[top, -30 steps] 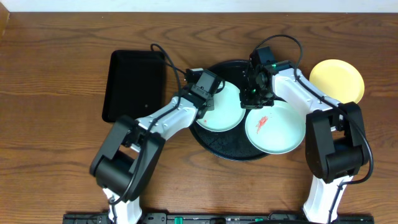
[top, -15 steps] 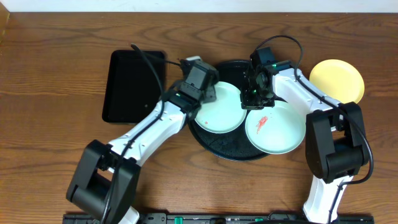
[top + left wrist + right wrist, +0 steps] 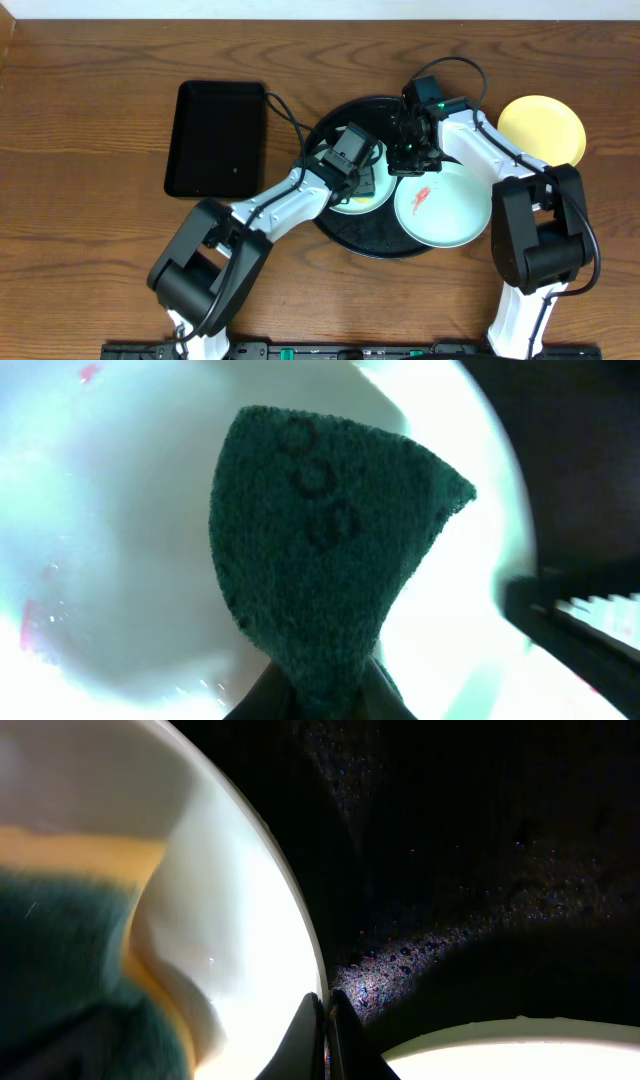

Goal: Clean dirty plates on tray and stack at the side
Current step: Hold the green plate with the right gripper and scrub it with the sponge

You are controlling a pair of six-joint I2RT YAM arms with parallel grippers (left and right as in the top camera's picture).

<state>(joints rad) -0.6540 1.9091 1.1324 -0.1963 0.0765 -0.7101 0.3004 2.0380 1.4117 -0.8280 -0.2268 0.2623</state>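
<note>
The round black tray (image 3: 372, 240) holds two mint-green plates. The left plate (image 3: 380, 155) is largely covered by my left gripper (image 3: 358, 175), which is shut on a green and yellow sponge (image 3: 368, 192) pressed on that plate. In the left wrist view the sponge (image 3: 320, 550) lies on the plate (image 3: 100, 510), with faint red marks near its edge. My right gripper (image 3: 405, 160) is shut on this plate's rim (image 3: 300, 940). The second mint plate (image 3: 445, 210) has a red smear. The yellow plate (image 3: 541, 130) lies on the table to the right.
A rectangular black tray (image 3: 215, 138) lies on the table left of the round tray. The left arm's cable runs over its right edge. The right wrist view shows the round tray's speckled floor (image 3: 480, 870) and the second plate's rim (image 3: 500, 1055).
My left arm has swung and carried the sponge from the plate's upper left across to its lower right. The right gripper has stayed on the rim.
</note>
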